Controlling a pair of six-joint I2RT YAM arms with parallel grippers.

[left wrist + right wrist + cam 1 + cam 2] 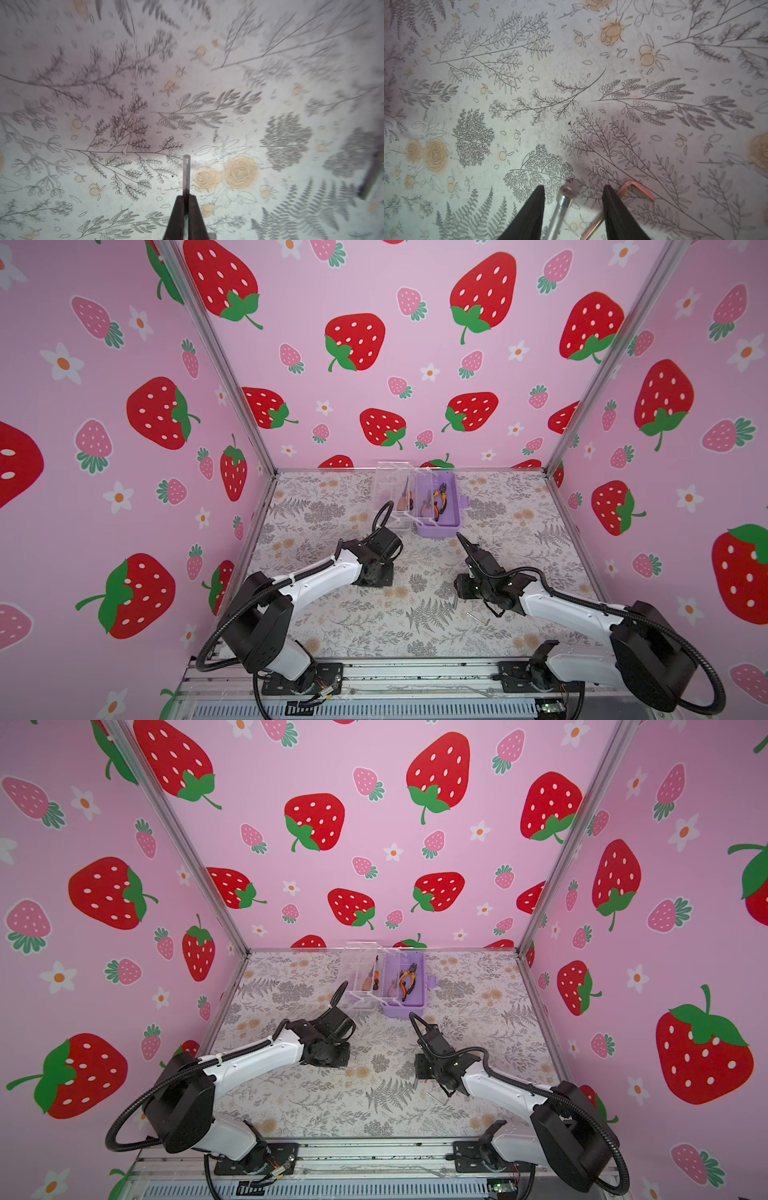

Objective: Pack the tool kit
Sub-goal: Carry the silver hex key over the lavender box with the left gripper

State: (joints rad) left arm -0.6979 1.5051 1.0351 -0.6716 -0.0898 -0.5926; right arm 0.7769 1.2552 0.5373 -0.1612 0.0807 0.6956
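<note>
Box (440, 529) is sitting at the far middle of the table (332, 626), with its clear lid (390, 477) standing open on its left side. Pliers (439, 502) are lying inside the box.

Left gripper (187, 196) is pinching a thin metal bit (186, 172) between fully closed jaws, and the bit is sticking out past the tips.

Right gripper (574, 187) is standing about half open and gripping nothing. A silver bolt (561, 205) is lying on the table between its fingers. A hex key (643, 192) is lying just beside one finger.
</note>
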